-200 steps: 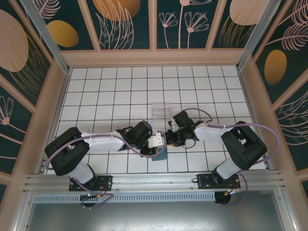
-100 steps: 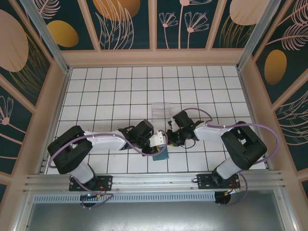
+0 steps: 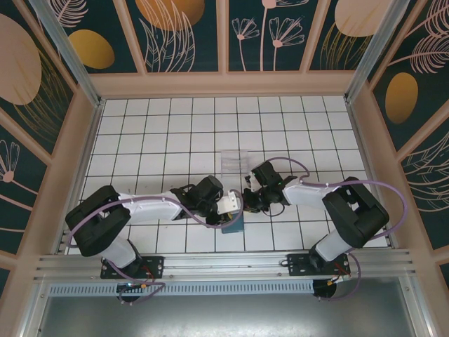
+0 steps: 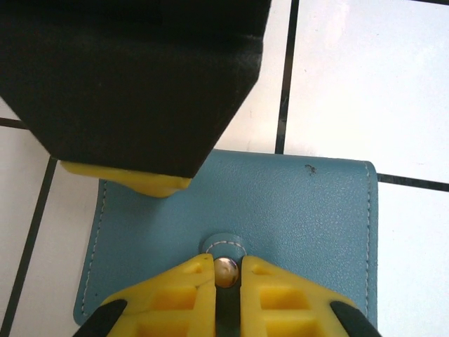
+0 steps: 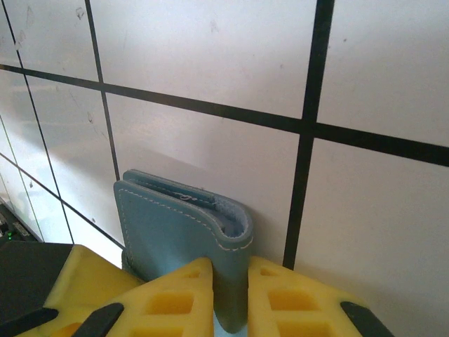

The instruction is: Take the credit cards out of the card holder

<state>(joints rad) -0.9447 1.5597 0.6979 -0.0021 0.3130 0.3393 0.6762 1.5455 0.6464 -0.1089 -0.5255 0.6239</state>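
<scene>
Slate-blue leather-like card holder [image 3: 236,225] sits low in the middle of the white tiled surface [image 3: 161,126], close to the near edge, where my two arms meet. A clear plastic box [image 3: 235,161] stands near it on the far side.

From my left wrist, the holder lies flat and folded shut, its stitched edge running round it. My left pincer [image 4: 226,267] is clenched, and its yellow fingertips [image 4: 200,277] pinch the small round metal stud [image 4: 226,272] at the holder's centre. A black block tipped in yellow overlaps the holder's upper left edge. I judge this to be a finger of my other pincer.

From my right wrist, my right pincer [image 5: 230,274] is clenched on the holder's rounded fold, one yellow finger on each side. The layers of the holder are pressed together. The credit cards, if inside, are hidden within the fold.

What could go wrong from here:
- The stud is small, smooth and rounded, so my left fingertips could slip off it as I pull and leave the flap shut.
- My right pincer squeezes the layers together, which could trap the cards inside.
- If I pull the two pincers unevenly, the holder could twist or slide toward the near edge.
- A sudden release of the snap could jerk the holder and scatter any cards.
</scene>
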